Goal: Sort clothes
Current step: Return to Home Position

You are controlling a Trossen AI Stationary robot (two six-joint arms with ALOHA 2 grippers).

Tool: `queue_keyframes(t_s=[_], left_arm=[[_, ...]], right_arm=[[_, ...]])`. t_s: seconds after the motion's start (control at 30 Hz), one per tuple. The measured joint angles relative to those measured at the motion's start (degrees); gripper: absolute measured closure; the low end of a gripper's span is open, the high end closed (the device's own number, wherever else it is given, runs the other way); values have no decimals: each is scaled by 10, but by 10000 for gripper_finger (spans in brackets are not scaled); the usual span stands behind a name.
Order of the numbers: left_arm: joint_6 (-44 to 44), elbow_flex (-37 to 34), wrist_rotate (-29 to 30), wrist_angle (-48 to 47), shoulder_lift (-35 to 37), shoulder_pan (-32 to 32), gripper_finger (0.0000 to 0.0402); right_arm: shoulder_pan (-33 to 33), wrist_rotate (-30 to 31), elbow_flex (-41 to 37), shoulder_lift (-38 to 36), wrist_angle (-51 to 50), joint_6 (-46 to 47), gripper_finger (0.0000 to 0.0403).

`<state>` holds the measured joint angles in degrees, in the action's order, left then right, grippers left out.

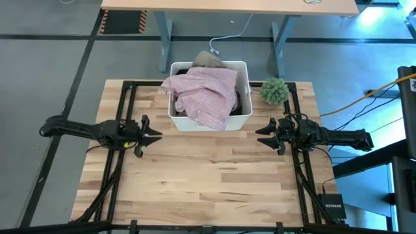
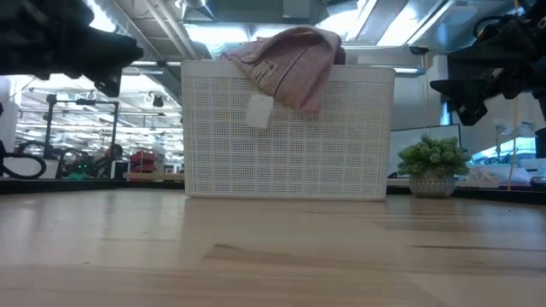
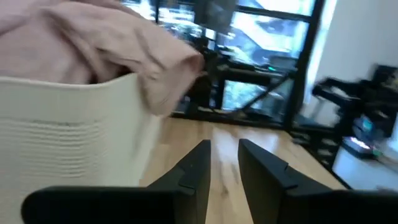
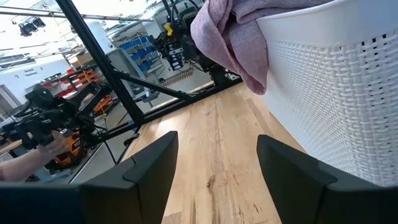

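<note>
Clothes (image 1: 203, 92) fill the white bin (image 1: 242, 65), pink shirt (image 1: 195, 84) on top. The left gripper (image 1: 155, 134) hangs to the bin's left and the right gripper (image 1: 260, 134) to its right. From table level, the shirt drapes over the bin's front rim. The left gripper is barely parted and empty. The right gripper gapes wide and is also empty.

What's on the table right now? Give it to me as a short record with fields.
Bin: white bin at the far middle of the table, heaped with clothes
Top garment: pink shirt draped over the front rim
Left gripper: open, empty, left of the bin
Right gripper: open, empty, right of the bin
Plant: small green plant beside the bin's right corner
</note>
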<state>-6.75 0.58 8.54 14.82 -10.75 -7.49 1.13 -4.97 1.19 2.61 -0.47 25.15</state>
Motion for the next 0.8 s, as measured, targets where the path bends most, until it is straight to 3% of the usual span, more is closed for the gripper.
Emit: queue_keyframes(t_s=[0.13, 0.3, 0.8], left_arm=[[17, 0, -23, -44, 47, 0, 323], [39, 0, 24, -122, 105, 11, 320], [8, 0, 46, -124, 105, 35, 318]], right_arm=[[0, 0, 0, 0, 0, 0, 166], [0, 0, 0, 0, 0, 0, 166], [0, 0, 0, 0, 0, 0, 166]])
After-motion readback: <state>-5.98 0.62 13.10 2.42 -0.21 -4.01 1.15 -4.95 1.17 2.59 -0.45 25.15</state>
